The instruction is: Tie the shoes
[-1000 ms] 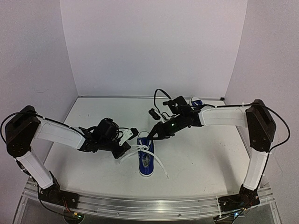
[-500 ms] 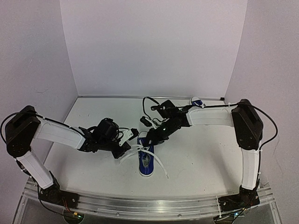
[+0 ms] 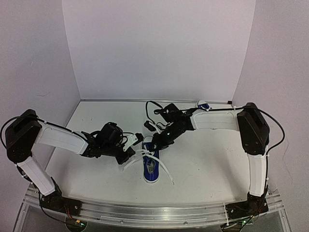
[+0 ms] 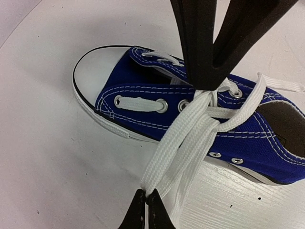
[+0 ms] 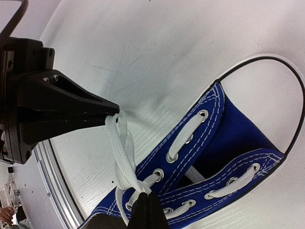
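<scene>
1. Forming the bow on the small blue canvas sneaker, white toe cap and sole. It stands on its sole mid-way across the white tabletop, toe toward the back wall as I read it.
2. Its long flat white lace runs doubled from a crossing over the eyelets out to the sneaker's left. Loose ends lie on the table on both sides of the sole.
3. My left gripper is clenched on that doubled run, just beside the sneaker.
4. My right gripper is pinched tight on the lace at the crossing, above the tongue.
5. Step, my read: loop held out with the crossing pinned. No bow yet.
6. Next move needs the crossing kept pinned and steady left tension without dragging the sneaker. One jaw must then regrasp to wrap a strand round the loop base.
7. A second blue sneaker sits at the back right near the wall, well apart. Its laces are too small to read.
8. Containers: none in view. The near sneaker's mouth shows only lining.
</scene>
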